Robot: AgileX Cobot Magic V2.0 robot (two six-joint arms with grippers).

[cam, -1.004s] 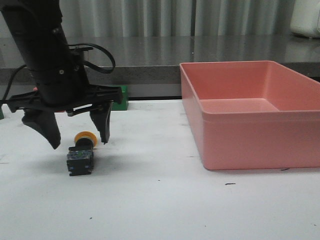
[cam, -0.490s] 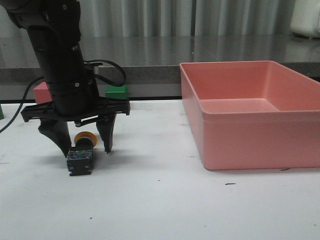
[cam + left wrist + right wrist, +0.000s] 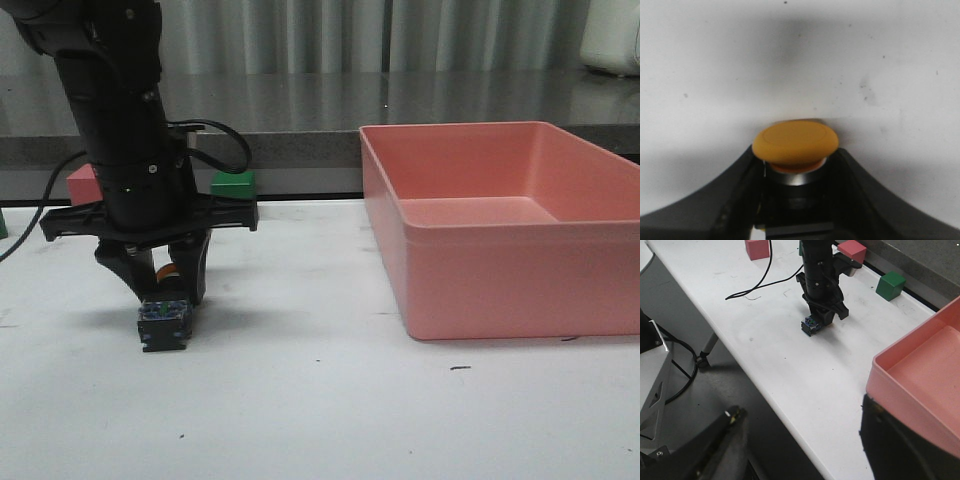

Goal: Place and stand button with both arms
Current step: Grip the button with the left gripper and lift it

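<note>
The button (image 3: 163, 322) lies on its side on the white table (image 3: 320, 400), bluish base towards the camera. Its yellow cap (image 3: 795, 143) and silver collar show in the left wrist view between the two black fingers. My left gripper (image 3: 166, 287) stands over it with both fingers closed against the body behind the cap. The right wrist view shows the same grip from afar, on the button (image 3: 811, 326). My right gripper (image 3: 800, 420) is open and empty, held high over the table's near edge, out of the front view.
A large pink bin (image 3: 510, 225) stands on the right half of the table. A green cube (image 3: 233, 186) and a pink cube (image 3: 82, 183) sit at the back left. A black cable (image 3: 757, 282) trails across the table.
My left gripper came down around the button and its fingers closed from wide apart onto the button's body. The button has turned a little.
</note>
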